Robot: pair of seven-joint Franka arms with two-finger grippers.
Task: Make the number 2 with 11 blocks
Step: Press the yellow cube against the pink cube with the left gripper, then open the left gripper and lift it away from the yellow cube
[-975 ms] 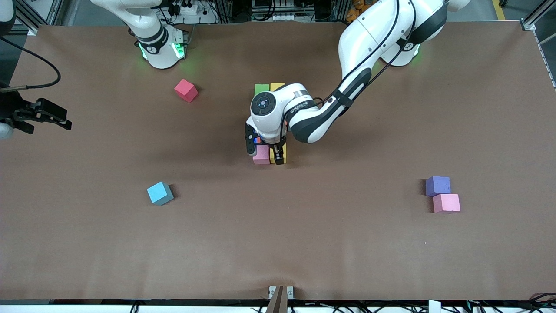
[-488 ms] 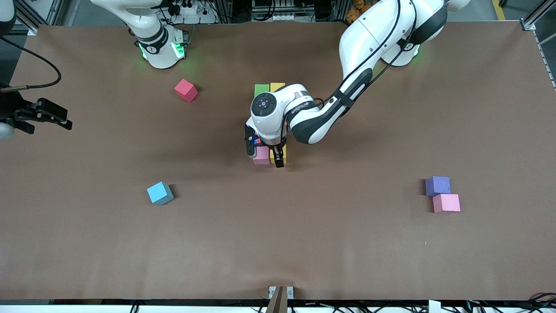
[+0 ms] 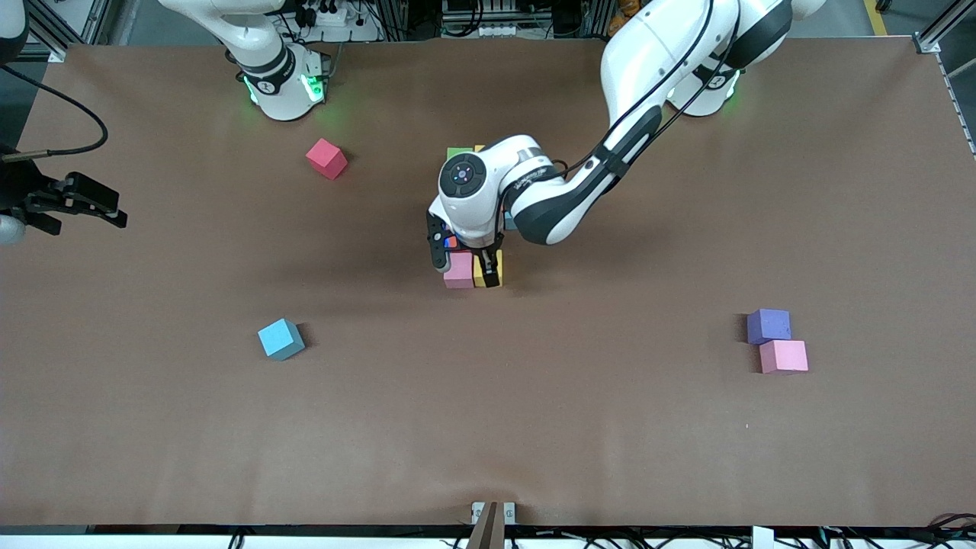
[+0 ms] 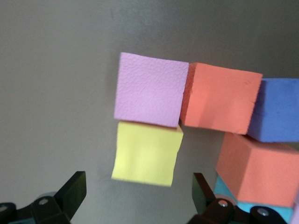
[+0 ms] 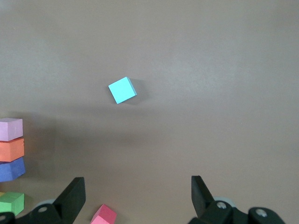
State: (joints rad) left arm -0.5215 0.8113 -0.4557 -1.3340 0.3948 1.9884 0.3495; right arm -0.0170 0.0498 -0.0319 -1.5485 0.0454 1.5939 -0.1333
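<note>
The left gripper point(image 3: 467, 267) hangs just over the middle of the tabletop point(image 3: 534, 427), above the camera-side end of the number 2 point(image 3: 473, 263), its fingers point(image 4: 72, 191) spread wide with nothing between them. Below it a yellow block point(image 4: 147, 153) lies on the table, touching a pink block point(image 4: 150, 88); these two form the row of the digit that lies nearest the front camera. In the left wrist view an orange block point(image 4: 219, 99) touches the pink one, a dark blue block point(image 4: 278, 112) follows it, and a second orange block point(image 4: 259, 173) sits beside those two. The rest of the digit is mostly hidden under the left arm; only slivers of a green and a yellow block point(image 3: 456, 152) show at its end toward the robots' bases, and a bit of a light blue block beside the arm. The right gripper point(image 3: 88, 202) waits at the table edge at the right arm's end, its fingers apart and holding nothing. Loose blocks lie well apart from the digit: a red block point(image 3: 326, 158) near the right arm's base, a light blue block point(image 3: 280, 339) nearer the front camera toward the right arm's end, and a purple block point(image 3: 768, 325) touching a second pink block point(image 3: 783, 356) toward the left arm's end.
</note>
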